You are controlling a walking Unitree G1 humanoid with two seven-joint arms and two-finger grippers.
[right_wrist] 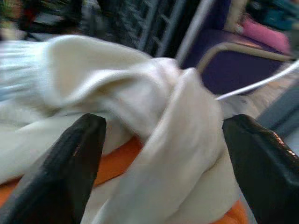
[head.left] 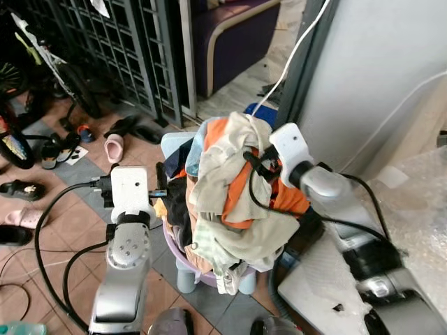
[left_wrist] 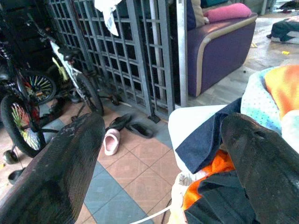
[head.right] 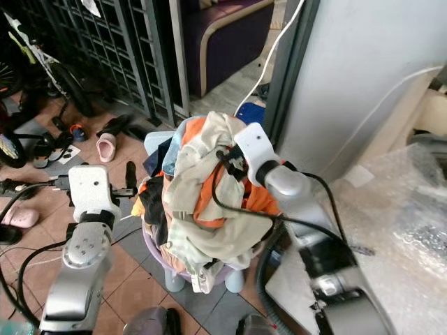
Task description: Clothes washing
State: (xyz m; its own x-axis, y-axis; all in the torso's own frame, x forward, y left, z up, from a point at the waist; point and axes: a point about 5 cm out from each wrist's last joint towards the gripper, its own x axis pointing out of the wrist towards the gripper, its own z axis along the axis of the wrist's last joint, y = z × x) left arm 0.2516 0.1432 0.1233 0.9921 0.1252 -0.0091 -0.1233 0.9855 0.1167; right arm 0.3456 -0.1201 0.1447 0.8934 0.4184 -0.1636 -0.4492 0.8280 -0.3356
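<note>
Two grippers spread wide | right gripper (right_wrist: pixel 159 140) over cream garment (right_wrist: pixel 140 93) | left gripper (left_wrist: pixel 159 154) beside clothes pile (head.left: pixel 230 195)

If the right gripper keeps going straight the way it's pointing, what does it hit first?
The right gripper is open and aimed at the cream garment on top of the laundry pile. The cloth bulges between the fingers, so that garment would likely be met first, though the blur makes depth uncertain.

left gripper (left_wrist: pixel 159 158) raised forward, fingers spread | right gripper (right_wrist: pixel 163 163) raised forward, fingers spread
</note>
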